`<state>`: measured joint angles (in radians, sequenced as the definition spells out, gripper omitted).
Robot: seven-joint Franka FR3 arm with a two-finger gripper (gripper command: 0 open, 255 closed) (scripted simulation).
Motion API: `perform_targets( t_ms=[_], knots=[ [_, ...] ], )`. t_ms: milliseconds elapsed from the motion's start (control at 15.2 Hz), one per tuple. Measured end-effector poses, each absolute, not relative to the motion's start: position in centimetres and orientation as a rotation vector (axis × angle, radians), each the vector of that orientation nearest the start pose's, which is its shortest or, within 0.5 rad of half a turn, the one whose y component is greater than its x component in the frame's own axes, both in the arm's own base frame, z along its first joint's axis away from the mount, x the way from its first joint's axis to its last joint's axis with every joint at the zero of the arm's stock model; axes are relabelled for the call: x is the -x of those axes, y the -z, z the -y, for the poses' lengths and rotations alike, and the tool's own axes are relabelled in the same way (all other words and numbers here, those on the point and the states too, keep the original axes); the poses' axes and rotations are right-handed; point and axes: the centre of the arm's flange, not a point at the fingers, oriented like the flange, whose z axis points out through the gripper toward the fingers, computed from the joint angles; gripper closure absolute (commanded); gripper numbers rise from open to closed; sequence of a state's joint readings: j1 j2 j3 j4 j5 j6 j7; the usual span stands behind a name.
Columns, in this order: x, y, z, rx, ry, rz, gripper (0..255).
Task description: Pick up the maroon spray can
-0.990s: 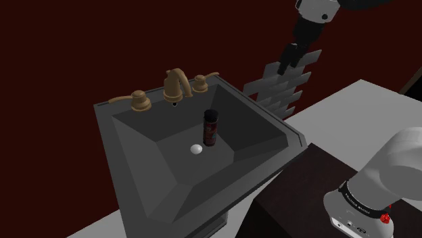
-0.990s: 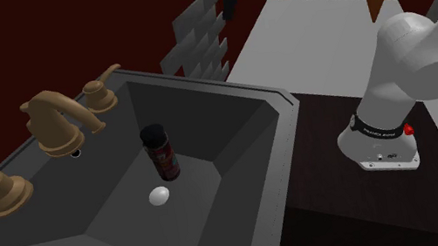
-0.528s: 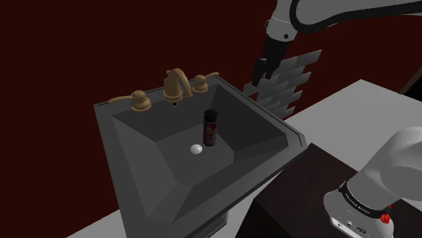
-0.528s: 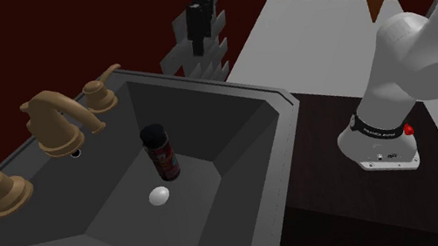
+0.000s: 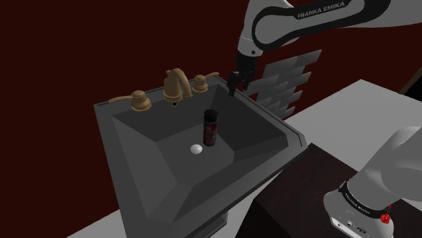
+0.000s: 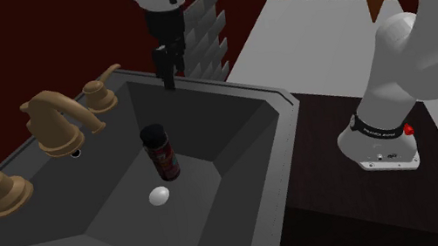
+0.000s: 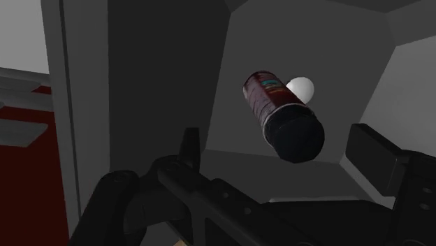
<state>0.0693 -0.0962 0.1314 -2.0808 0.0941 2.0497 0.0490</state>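
one deep, dark grey sink holds everything that matters, its sloped walls falling to a flat floor. over its back rim, near the bronze-coloured faucet, the white arm carries the black hand, fingers spread apart and empty, above and well apart from the maroon spray can. the can stands upright on the sink floor, black cap up, just beside a small white drain plug. to approach well, i would centre the hand over the can, clear of rim and faucet, then descend with the fingers straddling the body below the cap before closing. the label is too dark to read, and i cannot tell whether can and plug touch; the arm's upper links are cut off by the shoulder view's top edge.
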Motion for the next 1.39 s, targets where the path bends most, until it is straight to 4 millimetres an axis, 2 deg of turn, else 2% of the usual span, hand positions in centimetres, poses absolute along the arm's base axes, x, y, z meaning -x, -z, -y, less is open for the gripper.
perform_targets(
  t_ms=[462, 660, 726, 1254, 1320, 1386],
  knots=[
    [-58.0, -41.9, -15.6, 3.018, 0.02, 0.185, 0],
    [-60.7, -38.6, -17.4, 3.002, -0.008, 0.192, 0],
    [-61.4, -38.2, -17.8, 2.997, -0.015, 0.193, 0],
    [-61.9, -34.0, -18.4, 2.993, -0.021, 0.194, 0],
    [-61.9, -33.8, -18.4, 2.993, -0.022, 0.194, 255],
    [-61.9, -33.7, -18.4, 2.993, -0.02, 0.194, 255]
  ],
)
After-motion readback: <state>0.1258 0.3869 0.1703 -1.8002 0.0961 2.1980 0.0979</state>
